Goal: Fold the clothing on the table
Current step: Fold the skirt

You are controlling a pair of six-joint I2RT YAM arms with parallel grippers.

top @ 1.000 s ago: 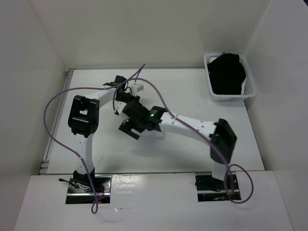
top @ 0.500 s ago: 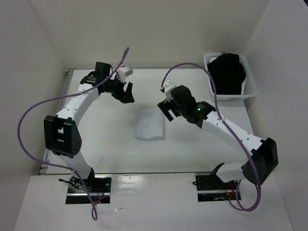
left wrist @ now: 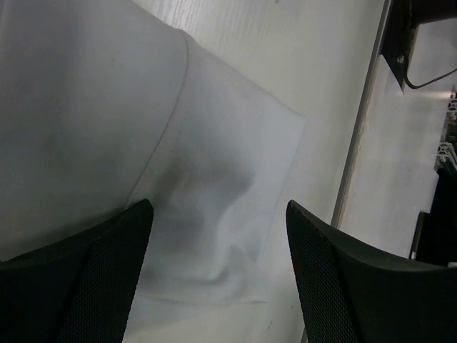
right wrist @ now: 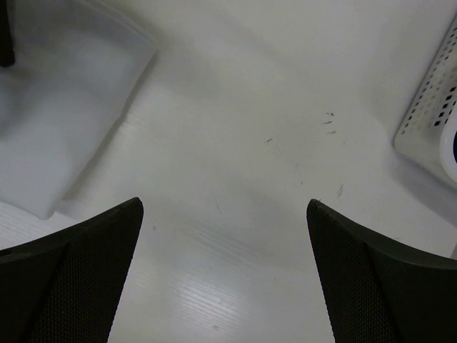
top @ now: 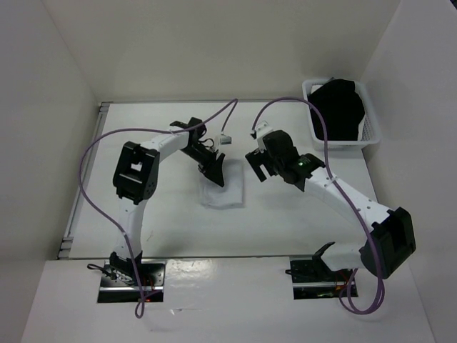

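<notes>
Here clothing [top: 223,191] lies flat under left fingers [left wrist: 93,279] — spread wide, empty; right fingers [right wrist: 64,286] wide too — clothing off beside.

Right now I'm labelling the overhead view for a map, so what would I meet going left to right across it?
Grey metal rail → folded thin white fabric garment → right arm's black two-finger gripper → white slotted plastic basket holding a black garment. The left gripper overlaps the white garment, so it is left out.

The white clothing [top: 223,190] lies folded into a small rectangle mid-table [top: 285,221]
</notes>
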